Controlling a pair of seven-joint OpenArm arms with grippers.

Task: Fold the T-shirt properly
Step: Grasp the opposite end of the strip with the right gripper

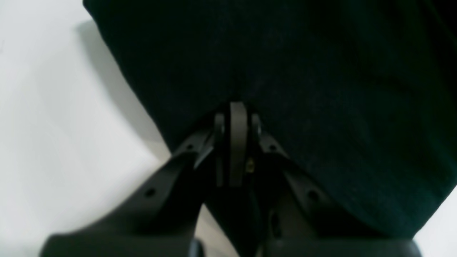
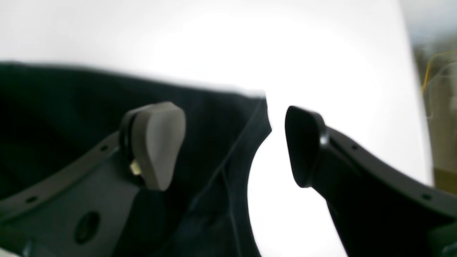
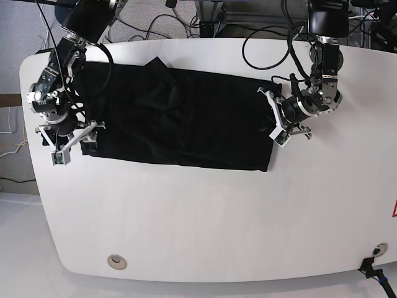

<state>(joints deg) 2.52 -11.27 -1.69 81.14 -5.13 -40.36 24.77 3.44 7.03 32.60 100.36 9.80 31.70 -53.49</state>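
Observation:
The black T-shirt [image 3: 177,118] lies spread flat across the back half of the white table [image 3: 205,217]; no orange print shows. My left gripper [image 3: 273,121] is at the shirt's right edge. In the left wrist view its fingers [image 1: 237,117] are pressed together with their tips in the black cloth [image 1: 321,89], which casts a shadow on the table. My right gripper [image 3: 74,148] is at the shirt's front left corner. In the right wrist view it [image 2: 232,142] is open, one finger over the cloth [image 2: 71,107] and the other over bare table.
Cables [image 3: 267,43] and the arm bases crowd the table's back edge. A round grommet [image 3: 115,261] sits near the front left edge. A red sticker [image 3: 394,208] is at the right edge.

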